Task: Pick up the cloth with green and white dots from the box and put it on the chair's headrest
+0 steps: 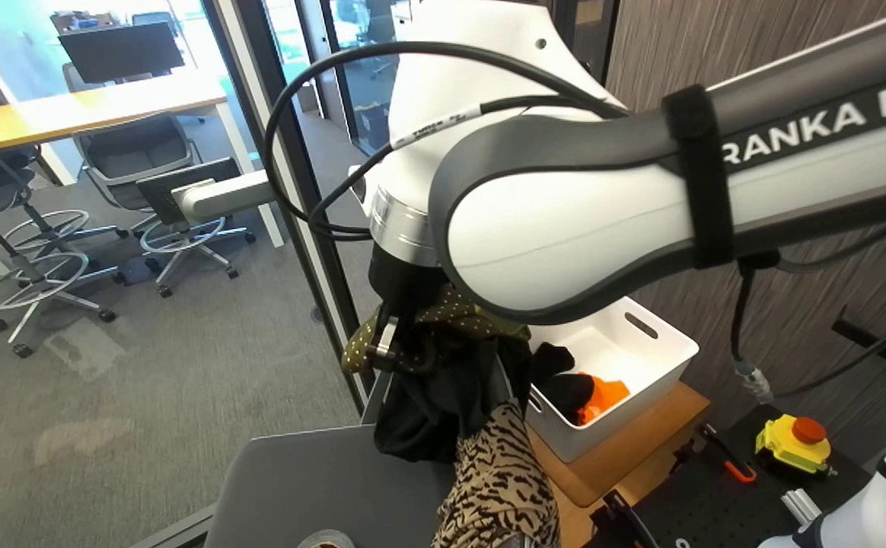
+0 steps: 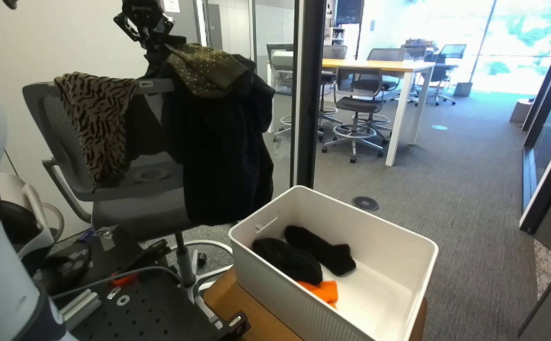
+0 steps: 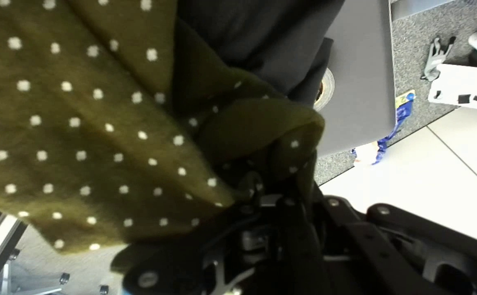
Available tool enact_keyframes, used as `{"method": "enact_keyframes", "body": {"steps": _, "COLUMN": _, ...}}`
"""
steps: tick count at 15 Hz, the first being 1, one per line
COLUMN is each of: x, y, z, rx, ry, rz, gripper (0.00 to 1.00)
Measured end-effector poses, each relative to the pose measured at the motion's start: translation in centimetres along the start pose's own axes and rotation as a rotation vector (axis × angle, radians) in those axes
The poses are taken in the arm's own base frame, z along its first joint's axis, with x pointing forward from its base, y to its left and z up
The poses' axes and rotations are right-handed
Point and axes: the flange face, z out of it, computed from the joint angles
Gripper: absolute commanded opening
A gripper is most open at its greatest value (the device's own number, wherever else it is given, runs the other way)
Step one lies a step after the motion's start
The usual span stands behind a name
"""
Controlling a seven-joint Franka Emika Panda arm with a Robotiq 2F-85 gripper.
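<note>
The claw (image 2: 155, 43), nearest in the wrist view, appears clenched on the dotted cloth (image 3: 78, 123), draped over black fabric (image 2: 223, 156) on the chair's back (image 2: 162, 86); placing seems in hand, calling next for release.

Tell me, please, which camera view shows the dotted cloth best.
The wrist view. There the olive-green cloth with white dots fills much of the picture, most dots large and clear. Both exterior views show it smaller; in an exterior view the arm hides part of it.
</note>
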Motion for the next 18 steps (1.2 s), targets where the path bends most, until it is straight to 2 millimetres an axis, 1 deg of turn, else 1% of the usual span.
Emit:
{"method": "enact_keyframes", "body": {"steps": 1, "x": 0.0, "y": 0.1, "z": 0.0, "rx": 0.004, "ry": -0.002, "rz": -0.001, "gripper": 0.01}}
{"method": "enact_keyframes", "body": {"steps": 2, "x": -0.1, "y": 0.2, "z": 0.0, "rx": 0.007, "ry": -0.002, "rz": -0.001, "gripper": 0.31}}
{"method": "enact_keyframes", "body": {"steps": 3, "x": -0.1, "y": 0.2, "z": 0.0, "rx": 0.01, "ry": -0.002, "rz": -0.002, "gripper": 0.33}}
{"method": "enact_keyframes", "body": {"steps": 4, "x": -0.1, "y": 0.3, "z": 0.0, "rx": 0.012, "ry": -0.003, "rz": 0.001, "gripper": 0.39}}
{"method": "enact_keyframes", "body": {"steps": 8, "x": -0.2, "y": 0.7, "z": -0.1, "rx": 0.015, "ry": -0.011, "rz": 0.008, "gripper": 0.7}}
{"method": "enact_keyframes", "body": {"steps": 12, "x": -0.3, "y": 1.1, "z": -0.1, "rx": 0.016, "ry": -0.012, "rz": 0.017, "gripper": 0.98}}
{"method": "enact_keyframes", "body": {"steps": 13, "x": -0.3, "y": 1.2, "z": -0.2, "rx": 0.016, "ry": -0.011, "rz": 0.019, "gripper": 1.0}}
{"method": "enact_keyframes", "body": {"steps": 18, "x": -0.3, "y": 2.0, "z": -0.5, "rx": 0.013, "ry": -0.009, "rz": 0.035, "gripper": 1.0}}
